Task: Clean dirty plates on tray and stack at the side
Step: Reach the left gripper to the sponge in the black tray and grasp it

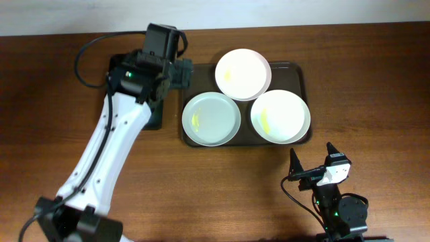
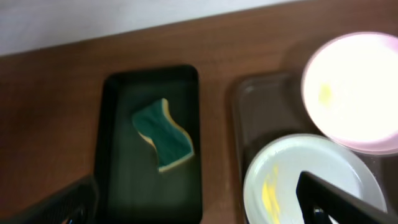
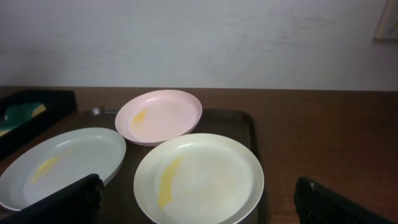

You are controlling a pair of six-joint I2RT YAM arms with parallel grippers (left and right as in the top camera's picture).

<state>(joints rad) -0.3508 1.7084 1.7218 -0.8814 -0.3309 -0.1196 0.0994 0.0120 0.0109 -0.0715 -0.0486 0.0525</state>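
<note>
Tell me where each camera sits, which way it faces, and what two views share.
Overhead: above the table, facing straight down at the brown tray of plates; the white left arm, left claw and right claw show.
Left wrist: high on the left, facing down at the sponge in the black tray; its open fingers show below.
Right wrist: low at the front, facing across the plates to the wall; its open fingers show.
Shared: both wrist views see the pink plate and the greenish plate.

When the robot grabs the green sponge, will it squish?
Probably yes: the sponge looks like soft foam, so it should squash. It likely weighs little. Lying flat in the black tray, it shouldn't roll.
</note>
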